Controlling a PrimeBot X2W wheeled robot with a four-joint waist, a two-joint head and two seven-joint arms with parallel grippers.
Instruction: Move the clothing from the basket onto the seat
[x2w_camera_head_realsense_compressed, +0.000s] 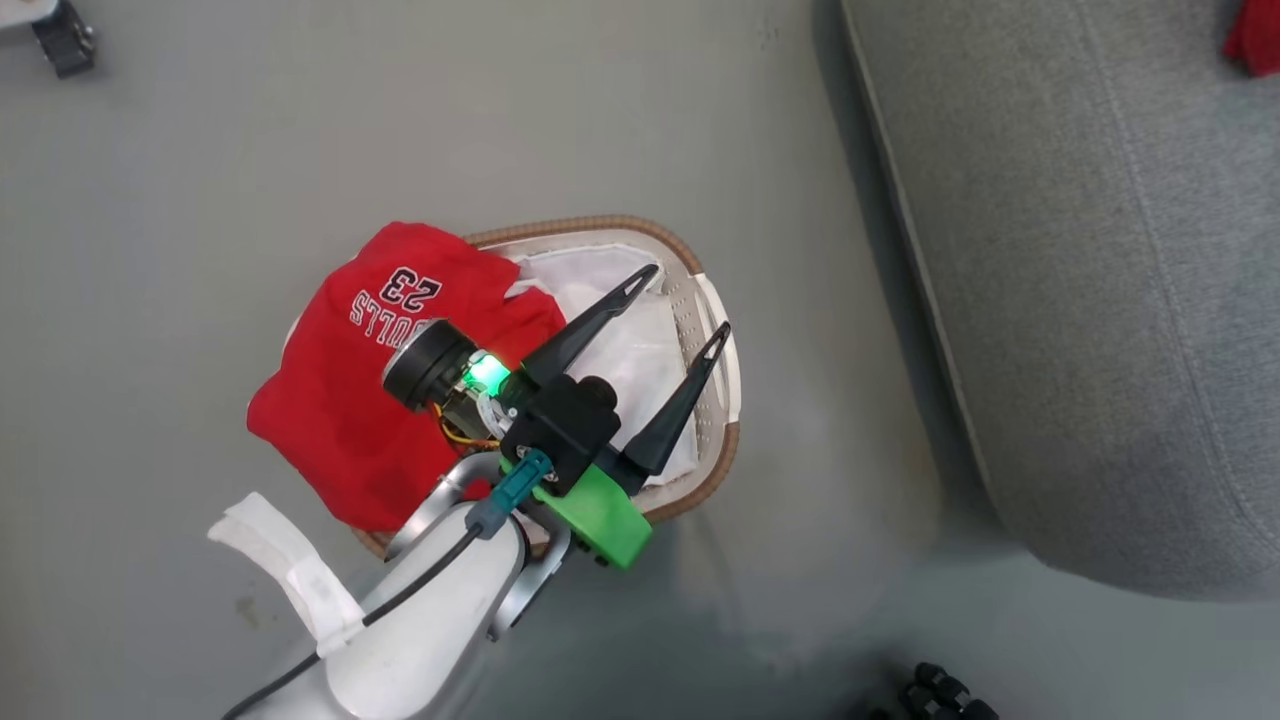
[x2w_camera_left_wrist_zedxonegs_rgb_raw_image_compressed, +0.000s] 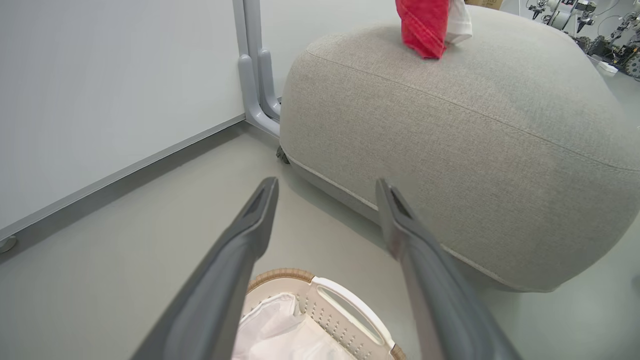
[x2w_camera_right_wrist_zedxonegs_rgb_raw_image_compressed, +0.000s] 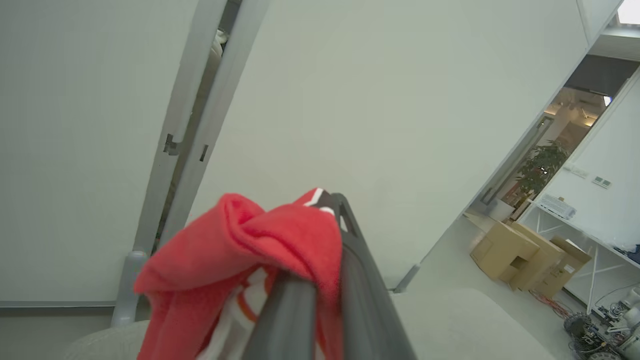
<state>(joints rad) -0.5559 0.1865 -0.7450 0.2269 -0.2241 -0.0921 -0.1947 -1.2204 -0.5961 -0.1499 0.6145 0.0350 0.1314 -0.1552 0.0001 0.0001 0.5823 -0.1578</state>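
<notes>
A red garment lettered "BULLS 23" (x2w_camera_head_realsense_compressed: 350, 420) lies draped over the left side of the basket (x2w_camera_head_realsense_compressed: 712, 478), whose white liner (x2w_camera_head_realsense_compressed: 620, 330) shows bare on the right. My left gripper (x2w_camera_head_realsense_compressed: 683, 300) hovers open over that liner with nothing between its fingers. In the left wrist view the same open gripper (x2w_camera_left_wrist_zedxonegs_rgb_raw_image_compressed: 326, 186) points past the basket's handle (x2w_camera_left_wrist_zedxonegs_rgb_raw_image_compressed: 350, 306) toward the seat (x2w_camera_left_wrist_zedxonegs_rgb_raw_image_compressed: 450, 150). My right gripper (x2w_camera_right_wrist_zedxonegs_rgb_raw_image_compressed: 331, 200) is shut on a second red garment with white trim (x2w_camera_right_wrist_zedxonegs_rgb_raw_image_compressed: 240, 240). That garment (x2w_camera_left_wrist_zedxonegs_rgb_raw_image_compressed: 425, 25) hangs at the top of the seat (x2w_camera_head_realsense_compressed: 1100, 300).
A white wall panel with a grey upright post (x2w_camera_left_wrist_zedxonegs_rgb_raw_image_compressed: 255, 75) stands behind the seat. Grey floor (x2w_camera_head_realsense_compressed: 780, 150) separates basket and seat. A black caster (x2w_camera_head_realsense_compressed: 65, 40) sits far left. Cardboard boxes (x2w_camera_right_wrist_zedxonegs_rgb_raw_image_compressed: 525, 255) and a shelf stand off to the right.
</notes>
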